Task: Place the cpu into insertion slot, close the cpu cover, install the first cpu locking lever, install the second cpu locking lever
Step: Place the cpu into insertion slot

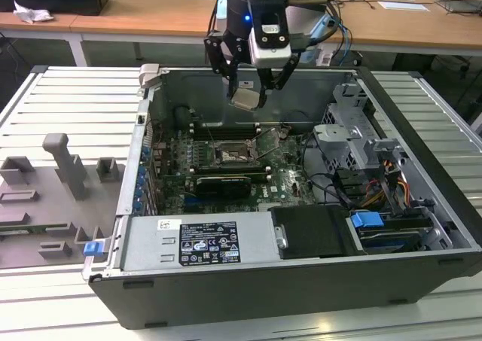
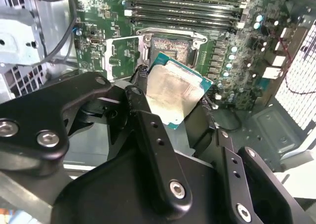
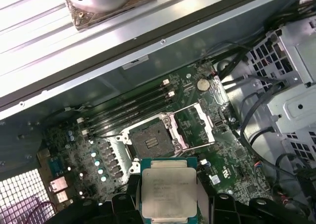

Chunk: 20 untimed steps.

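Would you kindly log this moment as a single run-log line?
gripper: shut on cpu | cpu: aloft, not seated | insertion slot: empty | cpu cover: open

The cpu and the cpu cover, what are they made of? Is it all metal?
The cpu: its top looks like dull silver-beige metal with a matte, slightly scuffed sheen. The green rim around it looks like circuit-board material, probably not metal. The cpu cover: it seems to be thin bare metal, bright silver, and it catches the light along its frame.
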Available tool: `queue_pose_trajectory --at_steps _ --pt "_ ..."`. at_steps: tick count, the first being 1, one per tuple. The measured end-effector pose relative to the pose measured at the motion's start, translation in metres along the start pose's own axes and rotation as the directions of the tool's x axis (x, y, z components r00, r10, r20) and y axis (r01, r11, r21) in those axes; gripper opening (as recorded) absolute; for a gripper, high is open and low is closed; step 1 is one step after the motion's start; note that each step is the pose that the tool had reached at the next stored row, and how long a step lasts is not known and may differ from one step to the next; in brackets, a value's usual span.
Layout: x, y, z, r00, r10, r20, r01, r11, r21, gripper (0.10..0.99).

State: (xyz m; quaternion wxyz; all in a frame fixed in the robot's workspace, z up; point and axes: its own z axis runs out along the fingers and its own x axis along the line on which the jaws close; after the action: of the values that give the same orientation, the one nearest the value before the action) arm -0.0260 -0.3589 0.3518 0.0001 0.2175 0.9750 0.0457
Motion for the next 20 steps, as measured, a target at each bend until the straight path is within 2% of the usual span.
queue_pose_trajectory --at_steps 5,8,20 --pt "0.0 -0.0001 0.0009 0.9979 0.064 0.0057 -0.064 0.9979 -0.001 0.541" --pt "0.0 -0.0001 0.0013 0.9942 0.107 0.0094 -0.107 0.9943 -0.003 0.541" --pt "-0.0002 -0.0003 0.0045 0.9921 0.125 0.0104 -0.125 0.9921 -0.003 0.541"
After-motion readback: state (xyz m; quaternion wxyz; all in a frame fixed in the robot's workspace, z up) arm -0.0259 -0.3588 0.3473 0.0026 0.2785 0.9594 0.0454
